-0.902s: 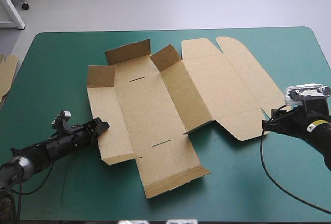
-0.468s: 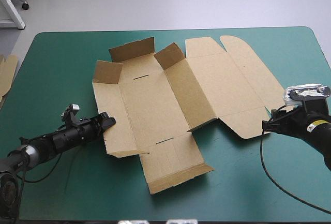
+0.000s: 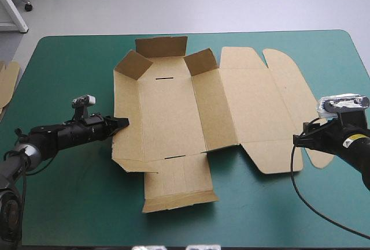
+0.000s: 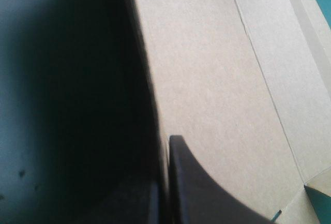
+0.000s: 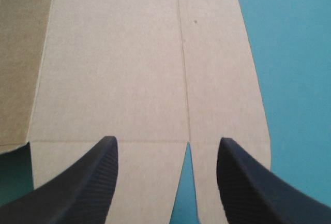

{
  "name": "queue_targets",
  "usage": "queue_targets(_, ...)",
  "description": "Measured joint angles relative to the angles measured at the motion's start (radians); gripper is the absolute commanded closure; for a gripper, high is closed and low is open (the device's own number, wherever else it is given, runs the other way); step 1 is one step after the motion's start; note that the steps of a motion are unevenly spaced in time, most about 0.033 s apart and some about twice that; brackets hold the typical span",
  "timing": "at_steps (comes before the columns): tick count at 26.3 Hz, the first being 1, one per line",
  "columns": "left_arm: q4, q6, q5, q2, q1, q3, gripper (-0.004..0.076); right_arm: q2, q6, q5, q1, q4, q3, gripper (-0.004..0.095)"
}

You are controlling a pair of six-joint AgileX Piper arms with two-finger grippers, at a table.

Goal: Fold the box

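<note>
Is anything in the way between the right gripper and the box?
Nothing visible does. The right gripper is at the edge of the box, its fingers open, and the flat lid board lies directly ahead between them.

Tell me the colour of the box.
The box is plain brown board, unprinted; the high view shows it best.

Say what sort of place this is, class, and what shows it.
Probably a robot test bench: a left tool and a right tool work at a cut brown box on a teal-green table.
</note>
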Motion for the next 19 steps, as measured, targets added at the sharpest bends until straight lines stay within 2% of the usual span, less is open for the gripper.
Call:
queue_targets(10, 0.318, -0.082, 0.107, 0.053, 0.000, -0.354, 0.0738, 0.000, 0.000, 0.003, 0.000, 0.000, 0.000, 0.0369)
queue_targets(15, 0.480, -0.126, 0.239, 0.138, -0.014, -0.543, 0.0738, 0.000, 0.000, 0.006, 0.000, 0.000, 0.000, 0.0369)
queue_targets(19, 0.617, -0.135, 0.410, 0.229, -0.067, -0.786, 0.0738, 0.000, 0.000, 0.028, 0.000, 0.000, 0.000, 0.0369)
